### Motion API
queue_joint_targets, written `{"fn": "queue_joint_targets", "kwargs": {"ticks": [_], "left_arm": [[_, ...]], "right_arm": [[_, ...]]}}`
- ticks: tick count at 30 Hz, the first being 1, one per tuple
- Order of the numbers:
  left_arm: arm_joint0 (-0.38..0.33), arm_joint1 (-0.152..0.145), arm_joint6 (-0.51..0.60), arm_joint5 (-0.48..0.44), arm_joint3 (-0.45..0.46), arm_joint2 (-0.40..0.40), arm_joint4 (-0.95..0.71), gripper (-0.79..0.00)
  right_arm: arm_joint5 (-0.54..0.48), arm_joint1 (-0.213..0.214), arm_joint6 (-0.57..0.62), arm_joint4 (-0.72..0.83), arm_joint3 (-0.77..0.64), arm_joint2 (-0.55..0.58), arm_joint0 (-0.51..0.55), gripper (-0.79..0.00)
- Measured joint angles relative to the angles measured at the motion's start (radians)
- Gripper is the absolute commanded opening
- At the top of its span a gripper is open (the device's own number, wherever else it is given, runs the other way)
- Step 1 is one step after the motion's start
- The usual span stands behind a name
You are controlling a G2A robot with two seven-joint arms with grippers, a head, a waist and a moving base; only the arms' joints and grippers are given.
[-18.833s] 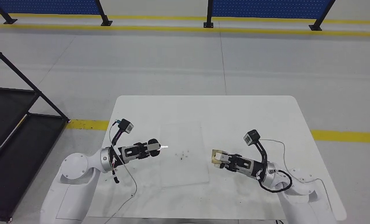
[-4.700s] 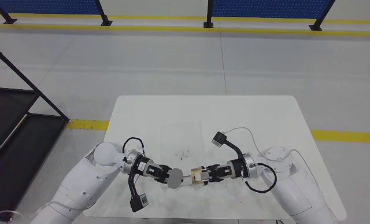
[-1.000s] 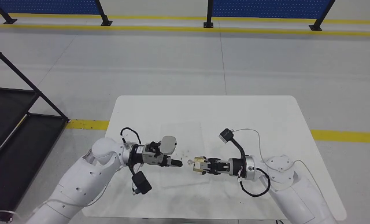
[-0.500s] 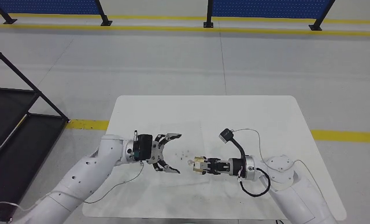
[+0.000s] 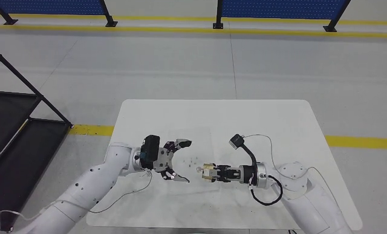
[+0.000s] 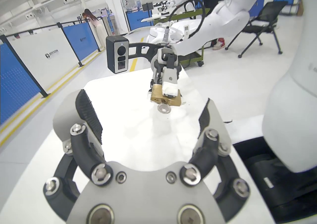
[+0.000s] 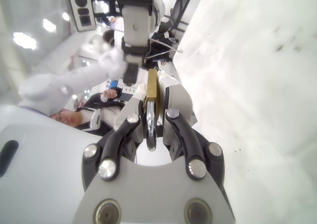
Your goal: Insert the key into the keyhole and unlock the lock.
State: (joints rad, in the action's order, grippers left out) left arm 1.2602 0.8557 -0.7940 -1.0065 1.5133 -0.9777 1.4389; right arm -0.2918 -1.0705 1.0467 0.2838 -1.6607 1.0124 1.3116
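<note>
Because the right claw (image 7: 152,86) pinches the lock (image 6: 156,91) with the key (image 6: 164,109) seated beyond its tips, the left claw (image 5: 183,160), spread and empty, faces that key from a little apart, probably to turn it.

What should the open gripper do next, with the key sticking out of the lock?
Probably ease the open left gripper forward and close it on the key to turn it: the key sits untouched in the lock, which the right gripper holds.

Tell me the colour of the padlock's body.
Brass-gold; the padlock shows best in the left wrist view.
</note>
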Motion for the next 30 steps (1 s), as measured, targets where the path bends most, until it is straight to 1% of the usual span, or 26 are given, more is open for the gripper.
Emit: {"fn": "queue_joint_targets", "kwargs": {"ticks": [2, 4, 5, 6, 8, 9, 12, 17, 18, 20, 21, 24, 26, 30], "left_arm": [[-0.009, -0.006, 0.075, -0.009, -0.018, 0.049, -0.162, 0.0], [-0.04, -0.02, 0.2, -0.006, -0.027, 0.127, -0.378, 0.0], [-0.058, -0.028, 0.273, -0.006, -0.029, 0.159, -0.473, 0.0], [-0.084, -0.039, 0.379, -0.006, -0.028, 0.198, -0.599, 0.0], [-0.125, -0.057, 0.545, -0.006, -0.026, 0.245, -0.782, 0.0], [-0.147, -0.068, 0.648, -0.006, -0.03, 0.268, -0.901, 0.0], [-0.194, -0.09, 0.889, -0.006, -0.035, 0.303, -1.167, 0.0], [-0.229, -0.114, 1.191, -0.006, -0.039, 0.341, -1.466, 0.0], [-0.234, -0.119, 1.271, -0.006, -0.044, 0.356, -1.537, 0.0], [-0.241, -0.125, 1.388, -0.005, -0.052, 0.382, -1.657, 0.0], [-0.247, -0.129, 1.461, 0.003, -0.059, 0.398, -1.741, 0.0], [-0.258, -0.132, 1.631, 0.055, -0.063, 0.428, -1.923, 0.0], [-0.258, -0.132, 1.666, 0.056, -0.064, 0.429, -1.959, 0.0], [-0.258, -0.132, 1.622, 0.053, -0.063, 0.428, -1.917, 0.0]], "right_arm": [[0.0, 0.0, 0.0, 0.0, 0.0, 0.0, 0.0, -0.785], [0.0, 0.0, 0.0, 0.0, 0.0, 0.0, 0.0, -0.785], [0.0, 0.0, 0.0, 0.0, 0.0, 0.0, 0.0, -0.785], [0.0, 0.0, 0.0, 0.0, 0.0, 0.0, 0.0, -0.785], [0.0, 0.0, 0.0, 0.0, 0.0, 0.0, 0.0, -0.785], [0.0, 0.0, 0.0, 0.0, 0.0, 0.0, 0.0, -0.785], [0.0, 0.0, 0.0, 0.0, 0.0, 0.0, 0.0, -0.785], [0.0, 0.0, 0.0, 0.0, 0.0, 0.0, 0.0, -0.785], [0.0, 0.0, 0.0, 0.0, 0.0, 0.0, 0.0, -0.785], [0.0, 0.0, 0.0, 0.0, 0.0, 0.0, 0.0, -0.785], [0.0, 0.0, 0.0, 0.0, 0.0, 0.0, 0.0, -0.785], [0.0, 0.0, 0.0, 0.0, 0.0, 0.0, 0.0, -0.785], [0.0, 0.0, 0.0, 0.0, 0.0, 0.0, 0.0, -0.785], [0.0, 0.0, 0.0, 0.0, 0.0, 0.0, 0.0, -0.785]]}}
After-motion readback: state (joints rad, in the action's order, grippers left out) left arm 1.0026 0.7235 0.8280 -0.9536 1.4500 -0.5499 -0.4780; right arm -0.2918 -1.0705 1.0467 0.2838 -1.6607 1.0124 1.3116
